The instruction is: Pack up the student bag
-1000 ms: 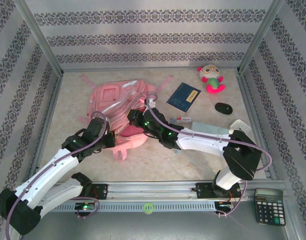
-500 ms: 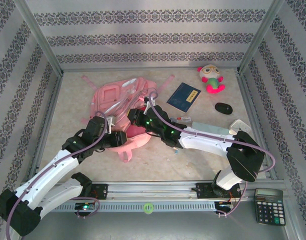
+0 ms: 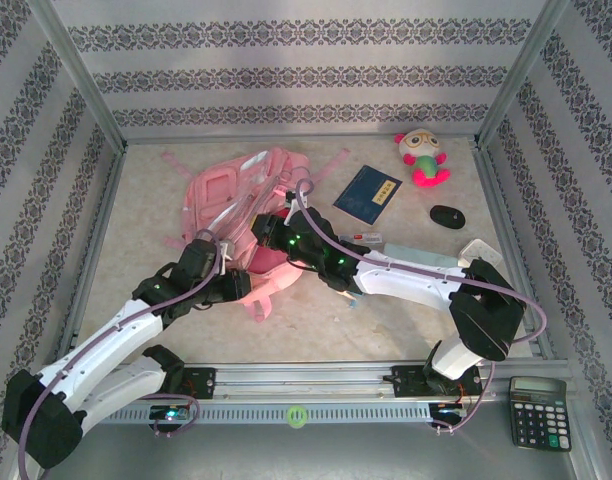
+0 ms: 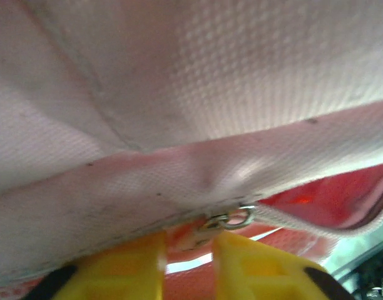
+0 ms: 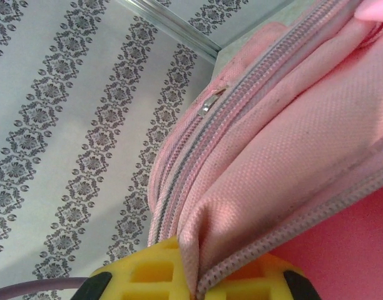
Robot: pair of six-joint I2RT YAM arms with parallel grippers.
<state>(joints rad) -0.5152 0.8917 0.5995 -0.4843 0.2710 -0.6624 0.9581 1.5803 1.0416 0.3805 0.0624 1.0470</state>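
Where the student bag [image 3: 226,190] lies left of centre on the table [image 3: 316,325], I see the right gripper [image 5: 193,275] pinching its zip-edge fabric. The left gripper [image 4: 188,250] stands narrowly parted at a zip pull [image 4: 226,220]; I cannot tell whether it grips.
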